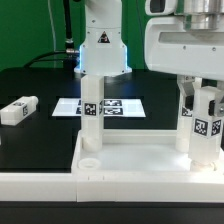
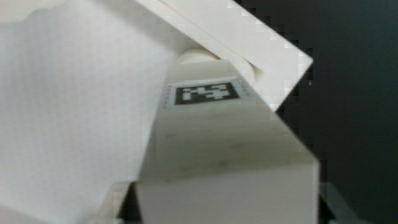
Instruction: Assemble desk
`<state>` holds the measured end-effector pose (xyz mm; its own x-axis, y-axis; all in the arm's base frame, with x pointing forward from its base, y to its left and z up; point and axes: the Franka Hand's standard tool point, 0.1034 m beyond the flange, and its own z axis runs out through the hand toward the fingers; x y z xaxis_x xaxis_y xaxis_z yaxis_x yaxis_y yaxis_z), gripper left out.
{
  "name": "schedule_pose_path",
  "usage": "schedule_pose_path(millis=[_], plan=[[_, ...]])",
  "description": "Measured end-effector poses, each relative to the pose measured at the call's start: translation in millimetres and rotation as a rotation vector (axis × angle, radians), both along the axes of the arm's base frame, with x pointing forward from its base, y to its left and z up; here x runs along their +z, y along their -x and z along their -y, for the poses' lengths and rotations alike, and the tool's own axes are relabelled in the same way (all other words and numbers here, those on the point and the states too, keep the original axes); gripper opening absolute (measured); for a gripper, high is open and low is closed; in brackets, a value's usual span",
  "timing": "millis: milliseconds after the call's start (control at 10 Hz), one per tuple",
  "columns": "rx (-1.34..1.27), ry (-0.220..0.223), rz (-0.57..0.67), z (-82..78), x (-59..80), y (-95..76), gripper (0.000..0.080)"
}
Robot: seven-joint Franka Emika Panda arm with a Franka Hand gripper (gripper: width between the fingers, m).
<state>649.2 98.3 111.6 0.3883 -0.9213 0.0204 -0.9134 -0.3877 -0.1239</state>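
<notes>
The white desk slab (image 1: 140,160) lies across the front of the table, rim up. One tagged leg (image 1: 90,112) stands upright in the slab's corner on the exterior view's left. My gripper (image 1: 201,120) hangs over the slab's end on the exterior view's right, shut on another upright tagged leg (image 1: 208,128). In the wrist view that leg (image 2: 222,150) fills the whole gap between my dark fingers (image 2: 128,205), its tag facing the camera, with the slab (image 2: 71,110) behind it. Whether the leg's foot sits in a socket is hidden.
A loose leg (image 1: 18,110) lies on the black table at the exterior view's left. The marker board (image 1: 118,105) lies flat behind the slab. The robot's base (image 1: 100,45) stands at the back, and a white rail (image 1: 60,188) runs along the front.
</notes>
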Motion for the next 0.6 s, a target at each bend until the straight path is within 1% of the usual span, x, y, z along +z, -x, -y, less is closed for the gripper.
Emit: schedule_pose_path(millis=[100,300,400,500,600], plan=[[-0.202,-0.04,-0.005,-7.5,-0.5,2.5,0.0297],[-0.414,-0.099,0.003,-9.8,-1.2,2.2,0.0297],[-0.554,-0.121,0.001,-11.9,-1.3,1.4,0.0297],[-0.569,-0.123,-0.001,-11.2,-1.4,1.5,0.0297],[-0.585,-0.125,-0.002,-11.4,-1.7,1.5,0.0375]])
